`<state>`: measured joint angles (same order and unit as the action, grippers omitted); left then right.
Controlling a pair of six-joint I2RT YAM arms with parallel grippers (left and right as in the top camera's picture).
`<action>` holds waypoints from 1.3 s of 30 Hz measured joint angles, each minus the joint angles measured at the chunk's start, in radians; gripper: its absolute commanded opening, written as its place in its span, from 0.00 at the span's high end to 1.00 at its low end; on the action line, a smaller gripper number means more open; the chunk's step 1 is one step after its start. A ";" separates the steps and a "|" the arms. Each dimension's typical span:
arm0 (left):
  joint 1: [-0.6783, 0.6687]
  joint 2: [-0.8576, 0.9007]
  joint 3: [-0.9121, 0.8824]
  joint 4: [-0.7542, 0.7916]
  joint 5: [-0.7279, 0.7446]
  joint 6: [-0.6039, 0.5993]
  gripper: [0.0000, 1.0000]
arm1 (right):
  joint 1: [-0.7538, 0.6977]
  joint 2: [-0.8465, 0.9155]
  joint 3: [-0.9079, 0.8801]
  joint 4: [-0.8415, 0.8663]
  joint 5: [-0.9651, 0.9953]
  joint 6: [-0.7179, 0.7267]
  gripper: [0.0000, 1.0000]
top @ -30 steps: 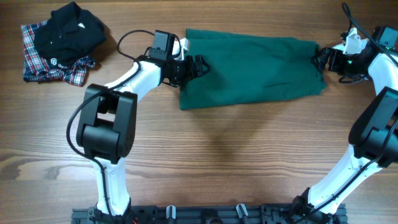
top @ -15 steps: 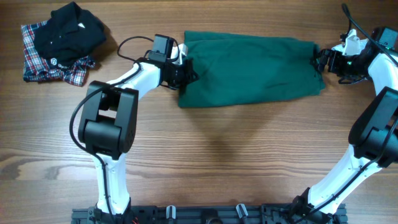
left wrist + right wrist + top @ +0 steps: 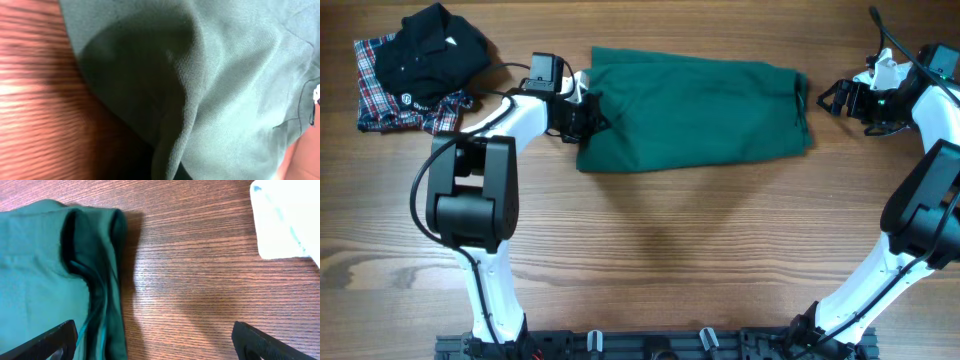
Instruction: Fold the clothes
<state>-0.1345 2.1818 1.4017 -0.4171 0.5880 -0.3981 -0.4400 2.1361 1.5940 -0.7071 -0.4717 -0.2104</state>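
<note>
The green garment (image 3: 690,110) lies flat across the counter (image 3: 670,260), between the two arms. The left pincer (image 3: 584,112) is pressed together on its left edge, pinching a ridge of fabric, probably to carry that end over for a fold. The right pincer (image 3: 832,97) stands spread wide just off the right hem, touching nothing. A black shirt (image 3: 430,50) on a plaid shirt (image 3: 380,100) sits well apart at the left; a pale cloth (image 3: 282,220) lies near the right arm. No container shows.

Brown wood-grain table (image 3: 670,260), even light, soft shadows, black rail (image 3: 650,345) along the near edge
</note>
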 measured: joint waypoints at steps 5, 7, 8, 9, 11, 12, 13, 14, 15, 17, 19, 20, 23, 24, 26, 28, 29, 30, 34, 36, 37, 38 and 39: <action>0.053 -0.033 0.000 -0.068 -0.091 0.014 0.96 | 0.000 0.000 0.000 0.000 0.000 0.000 0.00; 0.084 -0.053 -0.004 -0.087 -0.136 0.023 0.96 | 0.000 0.000 0.000 0.000 0.000 0.000 0.00; 0.100 -0.070 -0.005 -0.096 -0.159 0.029 0.96 | 0.000 0.000 0.000 0.000 0.000 0.000 0.00; 0.110 -0.088 -0.005 -0.100 -0.175 0.035 0.96 | 0.000 0.000 0.000 0.000 0.000 0.000 0.00; 0.116 -0.134 -0.006 -0.107 -0.195 0.045 0.96 | 0.000 0.000 0.000 0.000 0.000 0.000 0.00; 0.114 -0.164 -0.006 -0.108 -0.201 0.049 0.96 | 0.000 0.000 0.000 0.000 0.000 0.000 0.00; 0.110 -0.191 -0.006 -0.111 -0.203 0.050 0.96 | 0.000 0.000 0.000 0.000 0.000 0.000 0.00; 0.104 -0.222 -0.006 -0.119 -0.207 0.052 0.96 | 0.000 0.000 0.000 0.000 0.000 0.000 0.00; 0.098 -0.241 -0.006 -0.122 -0.207 0.053 0.96 | 0.000 0.000 0.000 0.000 0.000 0.000 0.00; 0.078 -0.280 -0.006 -0.127 -0.214 0.054 0.96 | 0.000 0.000 0.000 0.001 0.000 0.000 0.00; 0.051 -0.298 -0.006 -0.127 -0.218 0.056 0.96 | 0.000 0.000 0.000 0.002 0.000 0.000 0.00; 0.034 -0.299 -0.006 -0.126 -0.219 0.056 0.96 | 0.000 0.000 0.000 0.002 0.000 0.000 0.00; -0.018 -0.299 -0.006 -0.129 -0.225 0.056 0.96 | 0.000 0.000 0.000 0.002 0.000 0.000 0.00; -0.039 -0.299 -0.006 -0.127 -0.229 0.055 0.96 | 0.000 0.000 0.000 0.002 0.000 0.000 0.00; -0.073 -0.299 -0.006 -0.125 -0.237 0.054 0.96 | 0.000 0.000 0.000 0.002 0.000 0.000 0.00; -0.114 -0.299 -0.006 -0.116 -0.247 0.051 0.96 | 0.000 0.000 0.000 0.002 0.000 0.000 0.00; -0.133 -0.299 -0.006 -0.113 -0.249 0.051 0.96 | 0.000 0.000 0.000 0.002 0.000 0.000 0.00; -0.150 -0.299 -0.006 -0.111 -0.251 0.051 0.96 | 0.000 0.000 0.000 0.002 0.000 0.000 0.00; -0.219 -0.299 -0.006 -0.081 -0.276 0.037 0.96 | 0.000 0.000 0.000 0.005 0.000 0.000 0.00; -0.241 -0.299 -0.006 -0.064 -0.283 0.034 0.96 | 0.000 0.000 0.000 0.005 0.000 0.000 0.00; -0.251 -0.299 -0.006 -0.054 -0.287 0.033 0.96 | 0.000 0.000 0.000 0.005 0.000 0.000 0.00; -0.262 -0.299 -0.006 -0.045 -0.289 0.033 0.96 | 0.000 0.000 0.000 0.005 0.000 0.000 0.00; -0.270 -0.299 -0.006 -0.036 -0.292 0.033 0.96 | 0.000 0.000 0.000 0.005 0.000 0.000 0.00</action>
<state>-0.4042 1.8828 1.3952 -0.4534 0.2958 -0.3653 -0.4400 2.1361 1.5940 -0.7025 -0.4717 -0.2104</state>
